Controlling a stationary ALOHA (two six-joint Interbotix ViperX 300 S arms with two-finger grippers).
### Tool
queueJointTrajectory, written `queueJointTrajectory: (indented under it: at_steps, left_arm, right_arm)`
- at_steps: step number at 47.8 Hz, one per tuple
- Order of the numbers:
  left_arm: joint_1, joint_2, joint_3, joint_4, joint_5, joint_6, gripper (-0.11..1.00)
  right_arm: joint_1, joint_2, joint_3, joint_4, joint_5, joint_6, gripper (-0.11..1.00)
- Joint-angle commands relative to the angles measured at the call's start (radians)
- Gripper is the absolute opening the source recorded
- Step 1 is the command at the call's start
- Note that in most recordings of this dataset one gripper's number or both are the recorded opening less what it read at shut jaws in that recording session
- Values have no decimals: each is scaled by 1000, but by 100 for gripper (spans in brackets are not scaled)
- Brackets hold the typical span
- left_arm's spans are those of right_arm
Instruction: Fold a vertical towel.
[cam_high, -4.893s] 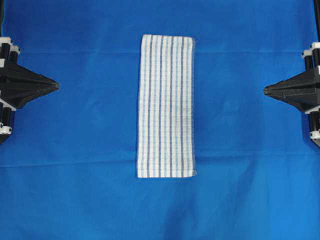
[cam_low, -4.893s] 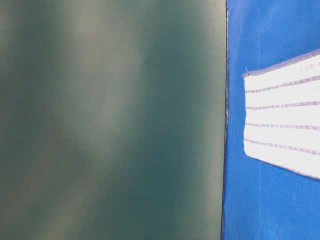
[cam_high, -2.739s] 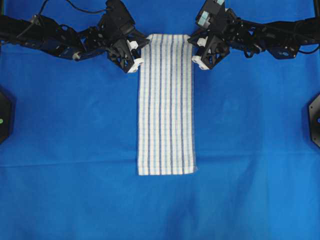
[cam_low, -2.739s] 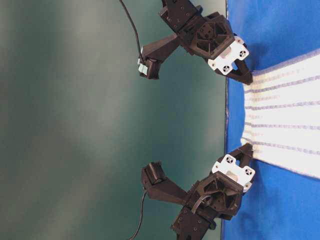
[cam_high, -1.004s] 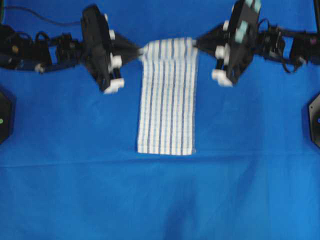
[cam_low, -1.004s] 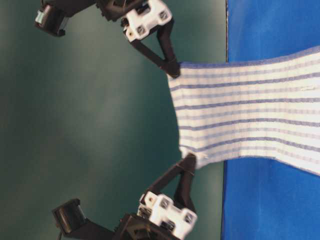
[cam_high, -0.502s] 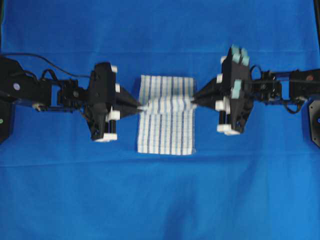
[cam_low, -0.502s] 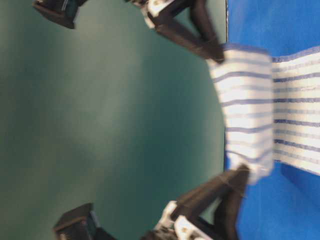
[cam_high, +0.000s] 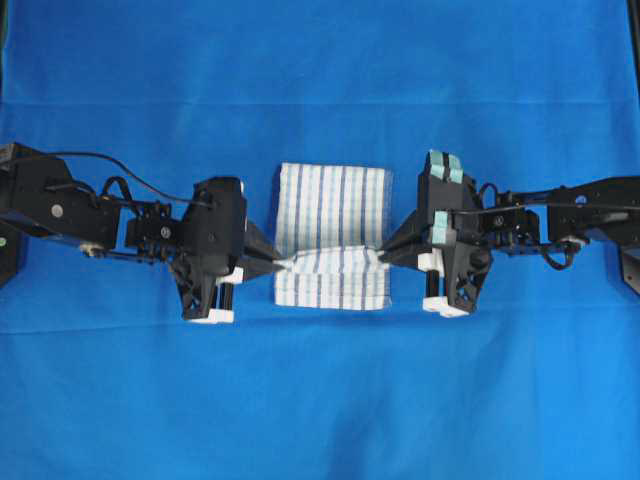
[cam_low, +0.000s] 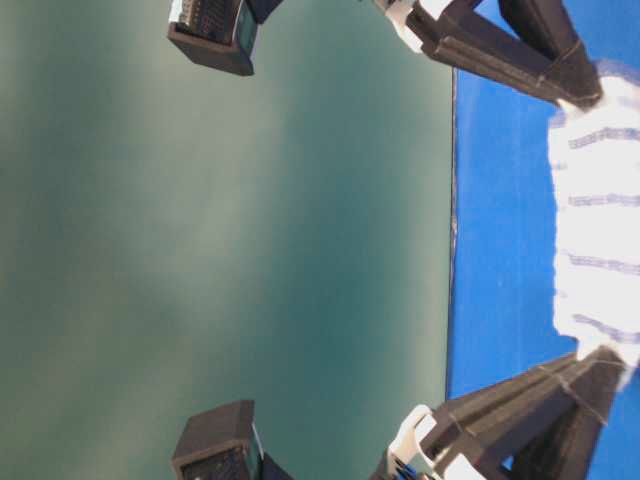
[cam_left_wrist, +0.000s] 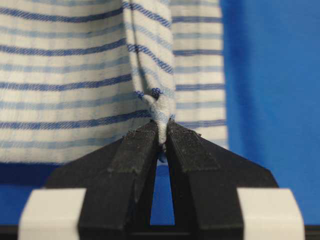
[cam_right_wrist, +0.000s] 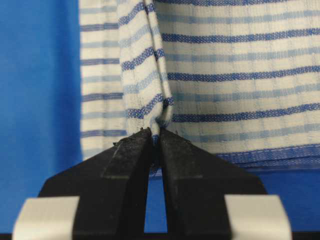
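The striped white towel (cam_high: 333, 212) lies mid-table, doubled over on itself, with its far end carried forward over the lower half. My left gripper (cam_high: 281, 264) is shut on the towel's left corner, seen pinched in the left wrist view (cam_left_wrist: 161, 131). My right gripper (cam_high: 381, 256) is shut on the towel's right corner, seen pinched in the right wrist view (cam_right_wrist: 154, 131). Both hold the lifted edge (cam_high: 331, 261) just above the near end of the towel (cam_high: 332, 294). In the table-level view the towel (cam_low: 596, 210) hangs between both sets of fingers (cam_low: 560, 60).
A large plain blue cloth (cam_high: 320, 400) covers the whole table. Both arms (cam_high: 90, 215) reach in from the left and right sides (cam_high: 570, 220). A dark green wall (cam_low: 220, 240) fills the left of the table-level view.
Both grippers have carried the towel's far end forward and down toward its near end. The fold line has formed at the far side, and the towel now shows about half its length.
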Motion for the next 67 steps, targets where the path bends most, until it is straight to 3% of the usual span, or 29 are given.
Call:
queueJointTrajectory:
  at_steps: [1, 26, 30, 37, 40, 46, 52, 67]
  left_arm:
    - [-9, -6, -18, -2, -6, 0, 4]
    - [-6, 23, -32, -2, -38, 0, 5]
    - [-8, 21, -32, -2, -38, -2, 20]
    - [-26, 15, -34, -2, -32, 0, 63]
    - [-38, 6, -34, -2, -25, 0, 73]
    - [-58, -34, -32, -2, 9, 0, 67]
    - [-75, -104, -29, -2, 72, 0, 63]
    - [-78, -380, -8, 0, 196, 6, 63]
  right_arm:
    - [12, -8, -18, 9, -9, 2, 8]
    - [14, 57, -66, 12, 5, 3, 9]
    - [23, 57, -72, 12, 12, 3, 15]
    - [44, 51, -75, 14, 18, 2, 58]
    - [57, 37, -75, 14, 34, 2, 67]
    - [89, -12, -72, 14, 61, 2, 61]
    - [120, -86, -61, 12, 80, 0, 62]
    - [112, -339, -8, -26, 80, -8, 62]
